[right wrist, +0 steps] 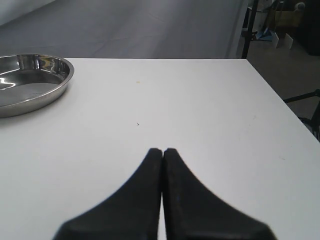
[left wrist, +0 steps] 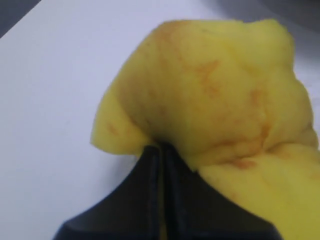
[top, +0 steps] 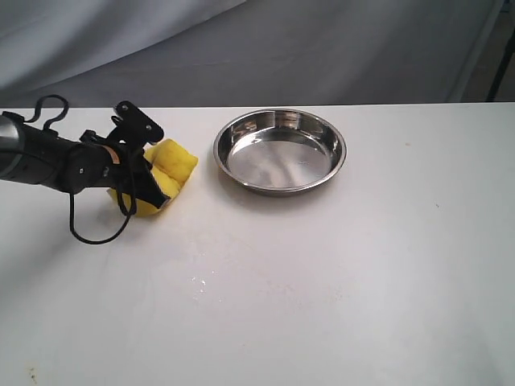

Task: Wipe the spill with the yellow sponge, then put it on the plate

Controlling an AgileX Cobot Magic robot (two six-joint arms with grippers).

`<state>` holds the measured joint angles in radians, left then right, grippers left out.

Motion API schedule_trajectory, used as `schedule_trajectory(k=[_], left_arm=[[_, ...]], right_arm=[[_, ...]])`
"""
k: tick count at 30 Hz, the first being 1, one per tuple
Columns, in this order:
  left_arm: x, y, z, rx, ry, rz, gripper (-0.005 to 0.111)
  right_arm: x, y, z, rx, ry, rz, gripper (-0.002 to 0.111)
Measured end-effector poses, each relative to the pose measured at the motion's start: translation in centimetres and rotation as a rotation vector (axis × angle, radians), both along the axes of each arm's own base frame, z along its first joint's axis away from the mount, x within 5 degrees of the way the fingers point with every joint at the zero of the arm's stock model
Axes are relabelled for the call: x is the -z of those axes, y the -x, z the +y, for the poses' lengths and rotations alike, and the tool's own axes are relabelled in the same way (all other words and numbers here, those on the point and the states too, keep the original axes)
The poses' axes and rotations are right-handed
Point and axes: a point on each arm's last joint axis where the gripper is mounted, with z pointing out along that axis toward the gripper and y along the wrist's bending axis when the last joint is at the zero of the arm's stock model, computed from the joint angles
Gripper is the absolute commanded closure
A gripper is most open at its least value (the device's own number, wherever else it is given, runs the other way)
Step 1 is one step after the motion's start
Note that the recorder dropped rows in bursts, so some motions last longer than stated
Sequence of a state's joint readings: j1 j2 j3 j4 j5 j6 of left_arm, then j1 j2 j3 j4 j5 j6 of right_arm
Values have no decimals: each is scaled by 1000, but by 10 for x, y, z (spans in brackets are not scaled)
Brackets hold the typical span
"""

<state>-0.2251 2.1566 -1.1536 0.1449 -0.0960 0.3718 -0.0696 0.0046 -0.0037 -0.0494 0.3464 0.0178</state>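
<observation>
My left gripper (top: pixel 153 178) is shut on the yellow sponge (top: pixel 170 170), which it holds just left of the plate (top: pixel 279 151). Up close, the sponge (left wrist: pixel 215 95) bulges crumpled past the pinched tips of the left gripper (left wrist: pixel 161 148) and carries orange-brown stains. The round steel plate has nothing in it and also shows in the right wrist view (right wrist: pixel 60 80). No amber puddle shows; only a faint wet smear (top: pixel 201 283) lies on the white table in front of the sponge. My right gripper (right wrist: pixel 162 150) is shut on nothing, hovering over bare table, and is out of the exterior view.
The white table (top: pixel 362 265) ends at a back edge against a grey cloth backdrop (top: pixel 241 48). In the right wrist view the table's side edge (right wrist: pixel 280 105) drops to a floor with a dark stand. A black cable (top: pixel 96 233) loops below the left arm.
</observation>
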Motion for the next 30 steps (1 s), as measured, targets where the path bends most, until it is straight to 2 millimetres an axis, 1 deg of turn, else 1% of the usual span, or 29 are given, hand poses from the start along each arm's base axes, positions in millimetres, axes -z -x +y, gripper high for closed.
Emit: schedule_trajectory(k=[3, 6, 9, 12, 17, 21, 23, 30], left_arm=[[1, -1, 10, -27, -5, 18, 107], [2, -1, 12, -20, -21, 32, 107], [2, 0, 7, 3, -33, 36, 107], [1, 2, -3, 32, -42, 41, 107], [0, 11, -32, 124, -66, 48, 107], [0, 23, -59, 216, -98, 67, 107], [-1, 29, -70, 245, -107, 79, 107], [0, 46, -95, 313, -138, 139, 107]], right_arm=[[0, 0, 0, 0, 0, 0, 108], [0, 0, 0, 0, 0, 0, 108], [0, 0, 0, 0, 0, 0, 108], [0, 0, 0, 0, 0, 0, 108], [0, 0, 0, 0, 0, 0, 108], [0, 0, 0, 0, 0, 0, 108], [0, 0, 0, 0, 0, 0, 108], [0, 0, 0, 0, 0, 0, 108]])
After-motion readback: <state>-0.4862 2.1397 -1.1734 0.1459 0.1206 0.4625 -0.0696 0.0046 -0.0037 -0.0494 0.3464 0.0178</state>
